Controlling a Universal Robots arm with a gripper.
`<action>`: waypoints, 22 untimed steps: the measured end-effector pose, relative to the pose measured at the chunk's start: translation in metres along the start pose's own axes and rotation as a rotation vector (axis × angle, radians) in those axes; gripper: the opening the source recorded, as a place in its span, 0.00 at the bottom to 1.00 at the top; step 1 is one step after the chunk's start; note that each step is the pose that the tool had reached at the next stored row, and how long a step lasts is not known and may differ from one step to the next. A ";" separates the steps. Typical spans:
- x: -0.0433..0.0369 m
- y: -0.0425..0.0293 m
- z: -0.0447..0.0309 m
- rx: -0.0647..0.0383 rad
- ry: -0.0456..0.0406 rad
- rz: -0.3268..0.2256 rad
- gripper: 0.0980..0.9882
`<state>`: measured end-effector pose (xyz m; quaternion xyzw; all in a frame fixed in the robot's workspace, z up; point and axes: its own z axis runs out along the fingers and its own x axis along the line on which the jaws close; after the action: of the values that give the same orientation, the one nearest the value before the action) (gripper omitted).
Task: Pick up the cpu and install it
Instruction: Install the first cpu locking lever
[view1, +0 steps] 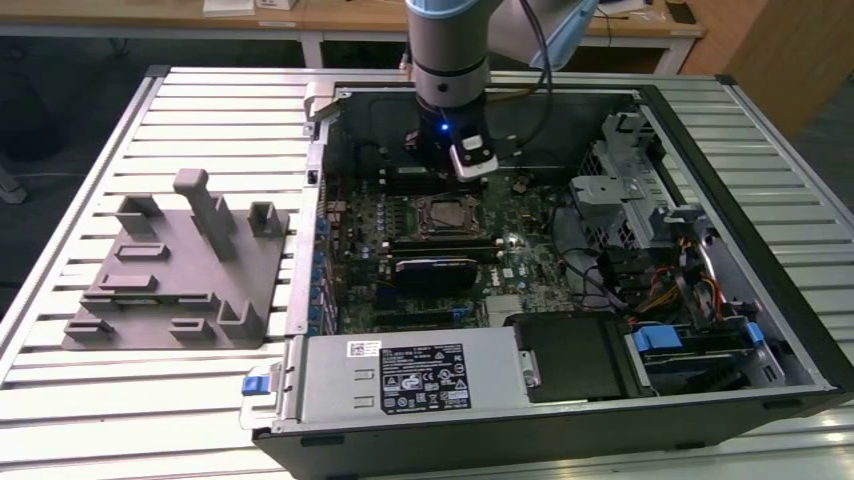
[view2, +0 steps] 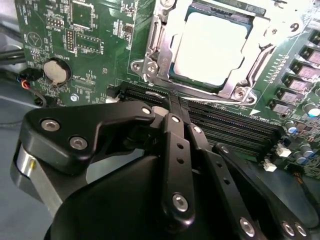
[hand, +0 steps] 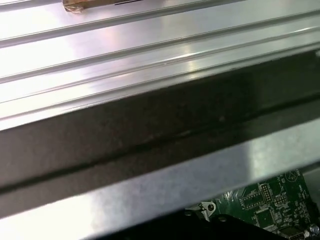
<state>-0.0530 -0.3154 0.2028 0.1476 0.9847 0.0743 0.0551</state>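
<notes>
power supply label (view1: 424, 378): white print on black, illegible
white sticker (view1: 364, 349), at its 10 o'clock: barcode-like marks, unreadable
motherboard (view2: 85, 45): tiny white markings, none legible

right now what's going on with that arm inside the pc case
A robot arm reaches down into an open computer case lying on a slatted metal table. Its hand is shut with nothing between the fingers and hangs just beside the motherboard's socket. The cpu already sits in that socket, silvery top up. A grey moulded block stands on the table at the exterior view's left of the case.
</notes>
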 end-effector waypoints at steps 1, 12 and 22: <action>0.0011 -0.0003 0.0000 0.001 -0.0010 0.006 0.01; 0.0036 -0.0014 0.0040 0.016 -0.0176 0.078 0.01; 0.0038 -0.0018 0.0066 0.025 -0.0268 0.113 0.01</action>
<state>-0.0562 -0.3151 0.1957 0.2048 0.9748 0.0631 0.0621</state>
